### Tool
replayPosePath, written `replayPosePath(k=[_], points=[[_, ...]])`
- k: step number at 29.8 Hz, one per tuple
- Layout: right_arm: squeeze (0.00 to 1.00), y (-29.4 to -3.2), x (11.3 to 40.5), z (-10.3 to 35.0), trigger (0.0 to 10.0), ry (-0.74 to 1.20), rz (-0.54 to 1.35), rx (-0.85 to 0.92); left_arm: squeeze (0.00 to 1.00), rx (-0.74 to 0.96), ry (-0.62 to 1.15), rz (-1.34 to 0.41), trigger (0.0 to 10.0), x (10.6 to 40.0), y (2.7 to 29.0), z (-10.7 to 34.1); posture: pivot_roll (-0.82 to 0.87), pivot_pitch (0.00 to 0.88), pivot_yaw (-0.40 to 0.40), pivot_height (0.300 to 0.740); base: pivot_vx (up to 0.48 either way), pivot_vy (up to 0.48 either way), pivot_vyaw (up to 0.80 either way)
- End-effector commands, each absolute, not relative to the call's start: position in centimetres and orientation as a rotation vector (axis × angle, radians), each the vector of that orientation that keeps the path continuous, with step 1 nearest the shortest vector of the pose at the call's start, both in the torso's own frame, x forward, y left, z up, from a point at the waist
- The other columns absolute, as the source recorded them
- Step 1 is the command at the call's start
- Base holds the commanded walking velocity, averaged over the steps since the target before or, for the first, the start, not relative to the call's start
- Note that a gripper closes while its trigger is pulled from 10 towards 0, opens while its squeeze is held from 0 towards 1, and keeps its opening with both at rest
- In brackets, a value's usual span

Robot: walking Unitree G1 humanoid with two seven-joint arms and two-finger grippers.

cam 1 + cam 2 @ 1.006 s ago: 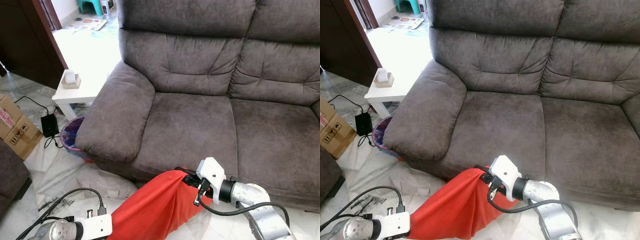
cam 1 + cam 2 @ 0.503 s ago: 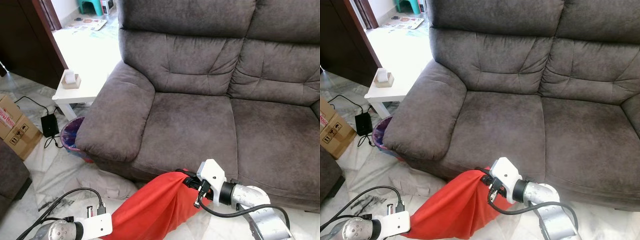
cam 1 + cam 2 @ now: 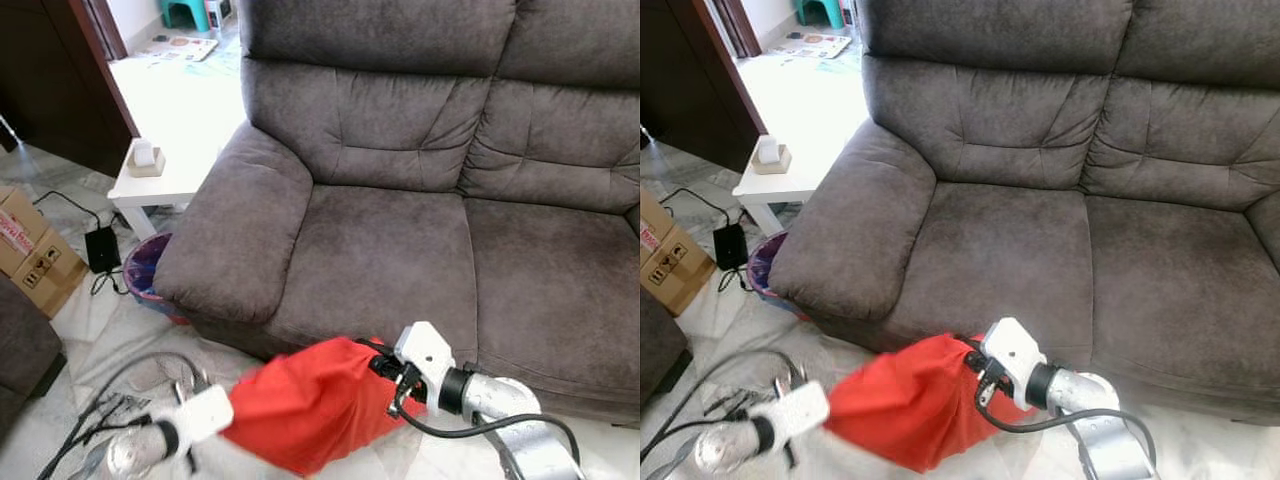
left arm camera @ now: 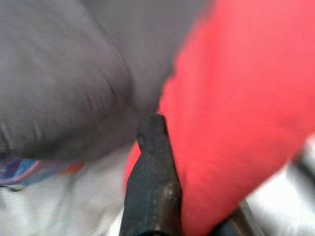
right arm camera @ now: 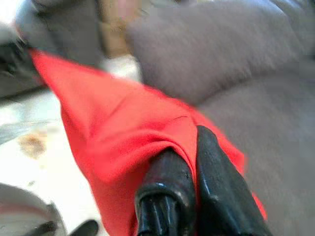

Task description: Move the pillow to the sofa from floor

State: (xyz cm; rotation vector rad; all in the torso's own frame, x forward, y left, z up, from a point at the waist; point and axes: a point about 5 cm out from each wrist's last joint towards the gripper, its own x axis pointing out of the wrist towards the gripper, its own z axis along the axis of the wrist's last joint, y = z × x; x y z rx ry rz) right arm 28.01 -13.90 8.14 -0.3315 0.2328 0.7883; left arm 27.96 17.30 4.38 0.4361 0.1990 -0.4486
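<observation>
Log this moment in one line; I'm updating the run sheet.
phase: lifting | right hand: shut on pillow | left hand: at pillow's other end | sofa: seat bare

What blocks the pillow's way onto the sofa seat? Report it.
Nothing visible does. The pillow hangs between both tools, right tool pinching one corner, left tool at the other end, just below the sofa's front edge. The seat cushions above lie bare.

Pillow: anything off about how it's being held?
Yes. The red pillow sags between both claws, held by pinched fabric: right claw grips a bunched corner, left claw the other end. It hangs below the sofa seat.
</observation>
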Motion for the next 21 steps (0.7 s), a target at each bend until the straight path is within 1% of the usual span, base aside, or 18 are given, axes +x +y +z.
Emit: replayPosePath(k=[1, 3, 4, 6, 7, 9, 10, 12, 14, 16, 18, 21], points=[[0.00, -13.6, 28.0, 7.9, 10.0, 0.220, 0.667, -0.272, 0.00, 0.243, 0.063, -0.274, 10.0, 29.4, 17.4, 7.2, 0.04, 0.189, 0.006, 0.740, 0.000, 0.000, 0.00], [0.00, -13.9, 28.1, 7.9, 10.0, 0.202, 0.574, -0.225, 0.00, 0.152, 0.014, -0.196, 10.0, 29.8, 17.1, 8.1, 0.04, 0.189, 0.003, 0.740, 0.000, 0.000, 0.00], [0.00, -14.0, 28.1, 8.0, 10.0, 0.190, 0.544, -0.210, 0.00, 0.140, 0.001, -0.179, 10.0, 29.9, 17.0, 8.4, 0.04, 0.189, 0.003, 0.740, 0.000, 0.000, 0.00], [0.00, -14.5, 28.2, 8.3, 10.0, 0.163, 0.418, -0.091, 0.00, 0.124, -0.055, -0.137, 10.0, 30.2, 16.1, 9.2, 0.04, 0.189, 0.002, 0.740, 0.000, 0.000, 0.00], [0.00, -14.7, 28.1, 8.5, 10.0, 0.143, 0.343, 0.007, 0.00, 0.109, -0.092, -0.146, 10.0, 30.2, 14.8, 9.8, 0.04, 0.188, 0.001, 0.740, 0.000, 0.000, 0.00], [0.00, -14.7, 28.1, 8.6, 10.0, 0.124, 0.323, 0.016, 0.00, 0.095, -0.105, -0.155, 10.0, 30.1, 14.1, 9.9, 0.03, 0.187, 0.004, 0.740, 0.000, 0.000, 0.00], [0.00, -14.6, 28.3, 8.9, 10.0, 0.093, 0.288, 0.042, 0.00, 0.082, -0.108, -0.183, 10.0, 29.9, 13.3, 10.0, 0.03, 0.186, 0.008, 0.740, 0.000, 0.000, 0.00], [0.00, -14.7, 28.6, 9.2, 10.0, 0.070, 0.238, 0.069, 0.00, 0.154, -0.123, -0.230, 10.0, 29.7, 12.6, 10.1, 0.03, 0.185, 0.008, 0.740, 0.000, 0.000, 0.00], [0.00, -14.9, 28.7, 9.4, 10.0, 0.053, 0.200, 0.079, 0.00, 0.178, -0.119, -0.232, 10.0, 29.6, 12.7, 10.2, 0.04, 0.182, 0.009, 0.740, 0.000, 0.000, 0.00], [0.00, -15.0, 28.8, 9.5, 10.0, 0.048, 0.173, 0.080, 0.00, 0.154, -0.120, -0.210, 10.0, 29.6, 13.1, 10.3, 0.04, 0.182, 0.010, 0.740, 0.000, 0.000, 0.00], [0.00, -15.0, 28.8, 9.4, 10.0, 0.048, 0.146, 0.100, 0.00, 0.172, -0.127, -0.181, 10.0, 29.6, 13.8, 10.4, 0.05, 0.179, 0.011, 0.740, 0.000, -0.326, 0.00], [0.00, -15.0, 28.8, 9.4, 10.0, 0.043, 0.127, 0.101, 0.00, 0.176, -0.129, -0.159, 10.0, 29.7, 14.2, 10.6, 0.04, 0.178, 0.012, 0.740, 0.000, -0.412, -0.49]])
